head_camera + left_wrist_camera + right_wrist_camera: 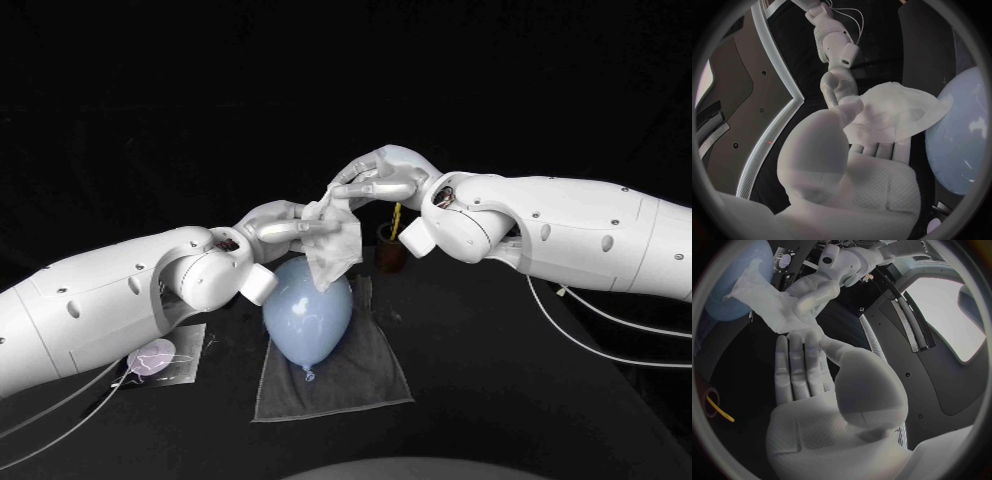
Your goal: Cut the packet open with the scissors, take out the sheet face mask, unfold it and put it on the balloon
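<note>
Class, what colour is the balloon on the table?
The balloon is pale blue, clearest in the head view.

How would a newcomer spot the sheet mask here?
Find the pale blue balloon lying on the grey cloth mid-table. Just above its far end, the left hand and right hand hold the sheet mask between them: a limp, crumpled white sheet, off the table.

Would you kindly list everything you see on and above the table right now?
sheet face mask: one, white, held above the balloon's far end
balloon: one, pale blue, lying on the cloth
cloth: one, grey, table centre
holder: one, brown, behind the balloon
yellow stick: one, standing in the holder
packet: one, pinkish, beside the left arm
table: one, black
left hand: silver, holds the sheet face mask
right hand: silver, holds it too
</note>
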{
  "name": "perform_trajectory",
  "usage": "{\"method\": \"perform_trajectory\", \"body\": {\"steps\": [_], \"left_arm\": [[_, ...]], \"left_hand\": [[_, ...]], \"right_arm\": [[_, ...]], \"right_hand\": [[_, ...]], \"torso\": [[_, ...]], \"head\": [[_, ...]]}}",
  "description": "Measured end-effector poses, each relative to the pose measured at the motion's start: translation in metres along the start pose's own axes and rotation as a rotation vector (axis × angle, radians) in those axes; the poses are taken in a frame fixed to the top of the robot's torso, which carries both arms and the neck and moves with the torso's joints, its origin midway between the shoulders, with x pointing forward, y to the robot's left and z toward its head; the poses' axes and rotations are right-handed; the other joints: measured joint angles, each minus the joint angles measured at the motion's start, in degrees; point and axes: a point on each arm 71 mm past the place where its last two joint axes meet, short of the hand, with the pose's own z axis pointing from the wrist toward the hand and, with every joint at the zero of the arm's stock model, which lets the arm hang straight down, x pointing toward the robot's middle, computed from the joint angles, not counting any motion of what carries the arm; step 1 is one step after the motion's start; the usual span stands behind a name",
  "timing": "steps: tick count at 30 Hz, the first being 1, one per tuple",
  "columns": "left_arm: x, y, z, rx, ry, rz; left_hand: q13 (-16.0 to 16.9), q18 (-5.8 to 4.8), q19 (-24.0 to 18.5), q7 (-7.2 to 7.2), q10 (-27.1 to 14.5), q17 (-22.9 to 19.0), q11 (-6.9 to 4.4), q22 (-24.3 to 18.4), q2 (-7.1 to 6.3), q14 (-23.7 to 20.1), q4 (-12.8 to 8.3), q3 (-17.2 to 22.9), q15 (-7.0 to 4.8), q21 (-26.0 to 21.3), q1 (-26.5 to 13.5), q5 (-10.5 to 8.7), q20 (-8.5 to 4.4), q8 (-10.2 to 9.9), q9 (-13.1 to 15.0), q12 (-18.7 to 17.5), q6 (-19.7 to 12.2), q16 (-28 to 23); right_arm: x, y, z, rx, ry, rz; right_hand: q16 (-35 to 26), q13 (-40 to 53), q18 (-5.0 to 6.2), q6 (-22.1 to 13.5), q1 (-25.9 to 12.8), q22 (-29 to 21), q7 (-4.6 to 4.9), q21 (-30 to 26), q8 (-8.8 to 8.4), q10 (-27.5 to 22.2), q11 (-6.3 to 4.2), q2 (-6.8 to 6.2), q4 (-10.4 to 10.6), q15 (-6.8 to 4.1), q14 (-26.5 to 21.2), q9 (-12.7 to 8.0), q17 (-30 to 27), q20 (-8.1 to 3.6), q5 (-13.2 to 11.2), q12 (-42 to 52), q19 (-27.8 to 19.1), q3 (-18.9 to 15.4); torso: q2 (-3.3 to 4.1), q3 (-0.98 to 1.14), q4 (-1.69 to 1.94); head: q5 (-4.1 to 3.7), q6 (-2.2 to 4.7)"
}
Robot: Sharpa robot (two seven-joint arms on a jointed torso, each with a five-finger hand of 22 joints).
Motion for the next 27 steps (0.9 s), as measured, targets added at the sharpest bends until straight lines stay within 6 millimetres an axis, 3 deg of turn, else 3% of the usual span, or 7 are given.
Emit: {"method": "perform_trajectory", "body": {"steps": [9,17,21,25,27], "left_arm": [[-0.0025,0.0017,-0.0012,-0.016,0.007,-0.02],[-0.001,0.0026,-0.0014,-0.029,0.032,-0.043],[-0.0001,0.0029,-0.0014,-0.033,0.045,-0.055],[0.0006,0.003,-0.0015,-0.035,0.055,-0.065],[0.0009,0.003,-0.0015,-0.036,0.058,-0.07]], "left_hand": [[0.0,-0.02,1.1,-0.01,-0.3,-1.9,0.88,-3.9,-1.31,-0.6,2.2,-2.2,1.21,-4.4,-1.3,0.0,1.09,-1.9,-0.6,-4.2,-0.4,-6.9],[0.0,-0.04,3.4,-0.14,0.4,-2.7,1.47,-5.5,-1.79,-0.2,6.9,-6.9,1.61,-5.6,-5.9,0.0,0.84,-2.9,-0.8,-5.8,-1.0,-9.7],[0.0,-0.05,4.9,-0.21,1.6,-3.1,0.87,-6.7,-1.77,1.2,10.1,-10.1,1.28,-6.7,-6.4,0.0,0.56,-3.2,-0.8,-7.0,-1.1,-11.2],[0.0,-0.05,5.3,-0.2,2.0,-3.1,0.44,-7.1,-1.7,2.2,11.5,-11.5,0.94,-7.1,-6.3,0.0,0.55,-3.2,-0.8,-7.4,-1.0,-11.6],[0.0,-0.06,5.8,0.11,2.7,-3.1,-0.18,-7.2,-1.06,3.4,11.1,-11.8,0.61,-7.5,-4.6,0.0,0.2,-3.2,-0.8,-7.8,-0.7,-11.7]], "right_arm": [[-0.0027,-0.0007,-0.0021,-0.001,-0.009,-0.001],[-0.004,-0.0012,-0.0024,0.0,-0.012,-0.002],[-0.0045,-0.0015,-0.0024,0.0,-0.013,-0.002],[-0.0046,-0.0016,-0.0022,0.001,-0.013,-0.002],[-0.0045,-0.0016,-0.002,0.001,-0.013,-0.002]], "right_hand": [[0.0,0.0,-0.02,-0.1,0.0,0.0,0.08,0.0,-0.05,0.0,0.0,0.0,-0.2,0.0,0.0,0.0,0.0,0.0,-0.1,0.0,0.0,0.2],[0.0,0.0,-0.03,0.0,0.0,0.1,0.23,0.0,-0.11,0.0,0.01,0.0,-0.2,0.0,0.0,-0.1,0.0,0.0,-0.2,0.0,0.0,0.2],[0.0,0.0,-0.04,-0.1,0.0,0.1,0.32,0.0,0.12,0.0,0.01,-0.01,-0.2,0.0,0.0,-0.1,0.0,0.0,-0.2,0.0,0.0,0.2],[0.0,0.0,-0.05,-0.1,0.0,0.1,0.32,0.0,0.15,0.0,0.01,-0.01,-0.2,0.0,0.0,0.0,0.0,0.0,-0.2,0.0,0.0,0.2],[0.0,0.0,-0.06,-0.1,0.0,0.1,0.33,0.0,0.16,0.0,0.01,-0.01,-0.2,0.0,0.0,0.0,0.0,0.0,-0.2,0.0,0.0,0.2]], "torso": [[-0.01,0.0,0.0],[-0.01,-0.02,0.0],[-0.01,-0.02,0.01],[-0.01,-0.02,0.02],[-0.01,-0.02,0.02]], "head": [[0.2,0.04],[0.41,0.05],[0.44,0.14],[0.47,0.21],[0.47,0.23]]}}
